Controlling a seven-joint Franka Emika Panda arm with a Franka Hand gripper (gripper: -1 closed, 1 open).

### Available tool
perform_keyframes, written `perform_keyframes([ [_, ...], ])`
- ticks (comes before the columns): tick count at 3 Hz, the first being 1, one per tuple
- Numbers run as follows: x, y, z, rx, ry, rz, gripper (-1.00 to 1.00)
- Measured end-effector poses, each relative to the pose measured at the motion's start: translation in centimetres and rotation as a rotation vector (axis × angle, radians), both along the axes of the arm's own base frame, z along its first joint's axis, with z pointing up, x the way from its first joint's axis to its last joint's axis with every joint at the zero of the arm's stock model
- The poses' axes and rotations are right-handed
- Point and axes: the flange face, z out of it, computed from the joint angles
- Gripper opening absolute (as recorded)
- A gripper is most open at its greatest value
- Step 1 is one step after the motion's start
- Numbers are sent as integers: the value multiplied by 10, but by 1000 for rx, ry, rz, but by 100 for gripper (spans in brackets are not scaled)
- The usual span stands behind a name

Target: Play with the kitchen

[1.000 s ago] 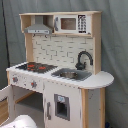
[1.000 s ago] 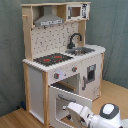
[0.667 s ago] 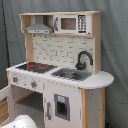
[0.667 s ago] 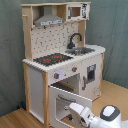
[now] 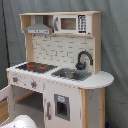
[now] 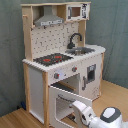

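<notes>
1. The tall white and light-wood toy play kitchen [image 5: 60, 75] [image 6: 62, 60] stands upright on a light wooden floor [image 6: 117, 95] before a grey-green curtain backdrop [image 5: 114, 45], in both exterior views.
2. Black stovetop with red burner rings [image 5: 34, 66] [image 6: 53, 59] sits at one end of the white counter; the metal sink [image 5: 71, 75] [image 6: 81, 50] fills the other part, with a rounded counter end beyond it.
3. Curved black faucet [image 5: 83, 59] [image 6: 74, 39] rises at the back edge of the sink, against the tile-pattern back wall.
4. Grey range hood [image 5: 38, 29] [image 6: 48, 20] hangs above the stovetop; the small white microwave [image 5: 72, 23] [image 6: 76, 11] sits beside it on the top shelf.
5. Round knobs [image 6: 56, 76] line the front panel under the stovetop.
6. White oven door with a window [image 6: 65, 102] is swung out sideways and open in the second exterior view, its free edge toward me.
7. A white cupboard door with a dark panel [image 5: 61, 106] below the sink is shut.
8. My white arm [image 6: 97, 116] comes in at the second exterior view's bottom right corner, its front end just at the open oven door's edge.
9. My jaws: cannot tell whether open or closed; they are not distinguishable.
</notes>
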Motion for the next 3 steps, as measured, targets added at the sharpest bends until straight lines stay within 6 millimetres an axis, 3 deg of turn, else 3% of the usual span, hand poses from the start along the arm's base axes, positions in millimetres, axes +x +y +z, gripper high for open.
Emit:
perform_keyframes([
  [1, 1, -13, -15, 54, -2, -66, 100],
  [3, 10, -55, -15, 141, -48, -229, 100],
])
